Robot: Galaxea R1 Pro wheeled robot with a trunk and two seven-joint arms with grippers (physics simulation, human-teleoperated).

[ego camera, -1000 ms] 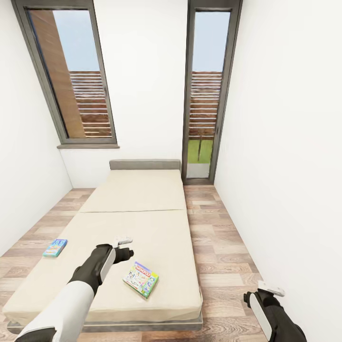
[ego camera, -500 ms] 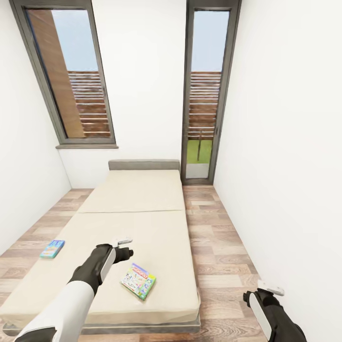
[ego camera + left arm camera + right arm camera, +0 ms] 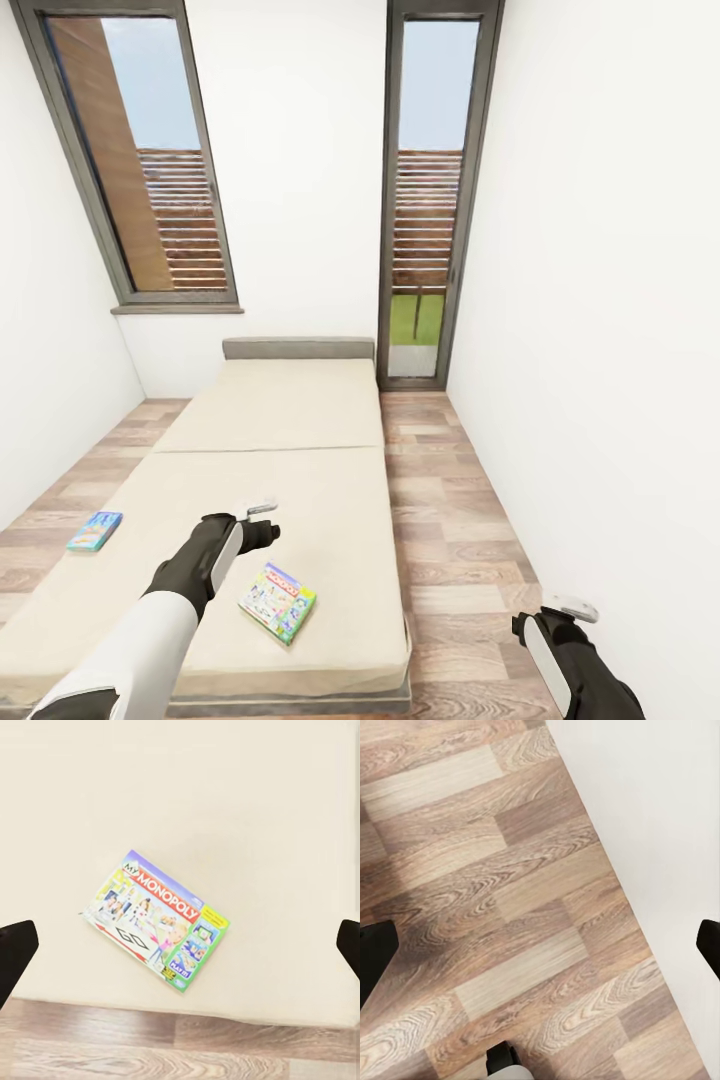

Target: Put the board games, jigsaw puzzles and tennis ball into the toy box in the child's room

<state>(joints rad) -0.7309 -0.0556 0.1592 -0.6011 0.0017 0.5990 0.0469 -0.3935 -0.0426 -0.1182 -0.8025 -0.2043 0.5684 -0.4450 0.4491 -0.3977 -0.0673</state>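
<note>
The flat rectangular green-edged board game box (image 3: 155,916) reads "MY MONOPOLY" in white letters on a red band, with "GO" and an arrow printed below; it lies flat on the beige mattress of the low bed (image 3: 290,420), near the foot edge. A second flat blue board game box (image 3: 95,531) lies at the bed's left edge; its print is too small to read. The left gripper (image 3: 262,524) hovers over the mattress just beside the Monopoly box, fingers spread wide in the left wrist view, holding nothing. The right gripper (image 3: 565,612) hangs over the wood-plank floor (image 3: 495,892) by the white wall (image 3: 660,825), also spread wide and empty
</note>
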